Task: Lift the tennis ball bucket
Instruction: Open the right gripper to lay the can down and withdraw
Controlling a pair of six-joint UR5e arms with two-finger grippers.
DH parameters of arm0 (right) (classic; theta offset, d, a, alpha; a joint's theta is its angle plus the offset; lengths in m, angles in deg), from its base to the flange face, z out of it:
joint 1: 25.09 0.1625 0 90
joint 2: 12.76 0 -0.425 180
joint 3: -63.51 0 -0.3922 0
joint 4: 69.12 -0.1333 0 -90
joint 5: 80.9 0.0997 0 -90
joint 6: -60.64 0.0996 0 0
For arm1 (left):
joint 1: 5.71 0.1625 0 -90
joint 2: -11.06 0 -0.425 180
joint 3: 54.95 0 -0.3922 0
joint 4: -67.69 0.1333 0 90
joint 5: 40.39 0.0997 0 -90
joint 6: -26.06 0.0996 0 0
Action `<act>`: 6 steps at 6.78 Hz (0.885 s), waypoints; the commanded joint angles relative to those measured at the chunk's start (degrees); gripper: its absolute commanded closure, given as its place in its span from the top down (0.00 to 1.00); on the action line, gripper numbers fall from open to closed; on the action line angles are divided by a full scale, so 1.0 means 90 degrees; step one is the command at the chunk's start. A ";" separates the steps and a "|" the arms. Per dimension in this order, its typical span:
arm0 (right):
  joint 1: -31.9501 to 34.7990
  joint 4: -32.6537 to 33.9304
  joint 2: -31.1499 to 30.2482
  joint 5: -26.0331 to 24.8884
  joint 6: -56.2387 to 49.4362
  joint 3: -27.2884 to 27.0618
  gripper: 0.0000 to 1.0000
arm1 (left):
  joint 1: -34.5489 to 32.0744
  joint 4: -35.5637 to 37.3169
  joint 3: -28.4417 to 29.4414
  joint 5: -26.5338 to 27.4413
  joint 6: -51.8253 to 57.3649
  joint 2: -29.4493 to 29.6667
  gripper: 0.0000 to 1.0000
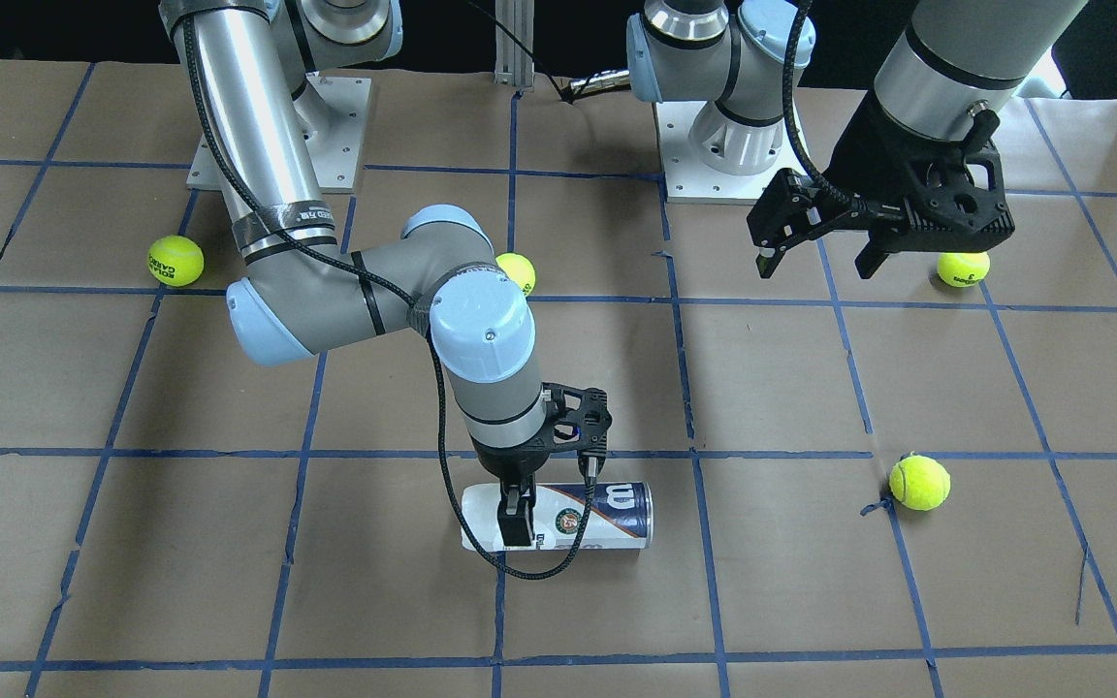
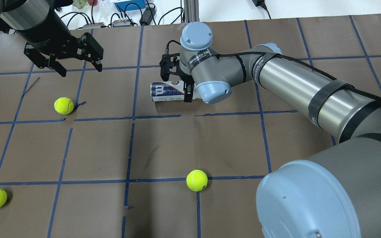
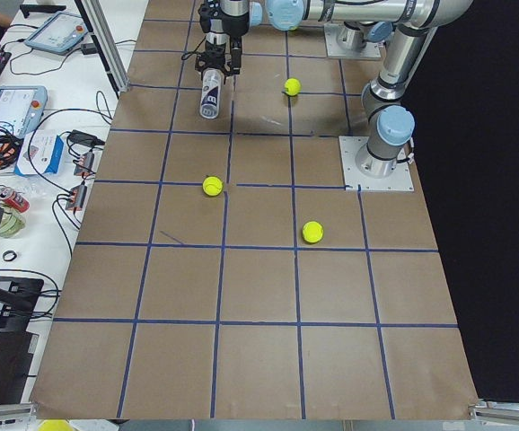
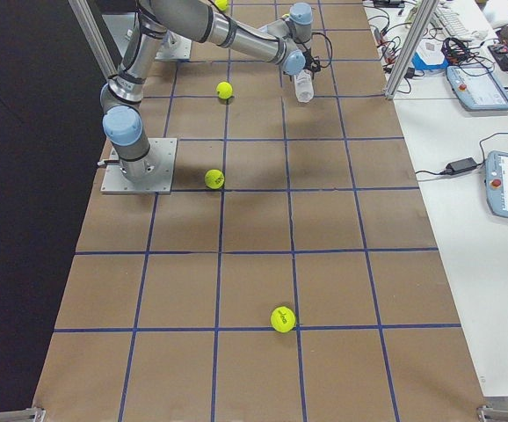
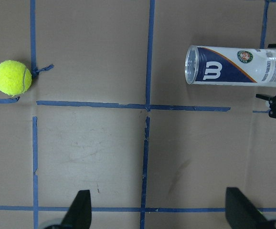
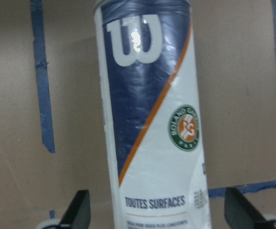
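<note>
The tennis ball bucket [image 1: 607, 514] is a slim clear can with a white and navy label and a W logo. It lies on its side on the brown paper table, its open mouth toward the left arm's side. My right gripper [image 1: 554, 499] is open and hovers just above the can, nearer its white end, with small gaps showing in the right wrist view [image 6: 147, 119]. My left gripper [image 1: 815, 269] is open and empty, held above the table away from the can. The can also shows in the overhead view [image 2: 164, 92] and the left wrist view [image 5: 228, 64].
Several yellow tennis balls lie loose on the table: one near the left gripper [image 1: 963, 268], one on a tape crossing [image 1: 919, 482], one behind the right arm's elbow [image 1: 518, 271], one far off [image 1: 175, 261]. Blue tape lines grid the table.
</note>
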 commanded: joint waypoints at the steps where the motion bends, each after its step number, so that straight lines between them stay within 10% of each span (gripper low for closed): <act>1: -0.0831 -0.0271 -0.0798 -0.0251 0.0231 0.0123 1.00 | 0.0000 -0.0003 -0.0006 0.0000 0.0007 0.0000 1.00; 6: -0.4126 -0.3246 -0.2509 -0.0380 0.0621 0.0699 1.00 | -0.0019 -0.0003 -0.0006 -0.0010 -0.0002 0.0000 1.00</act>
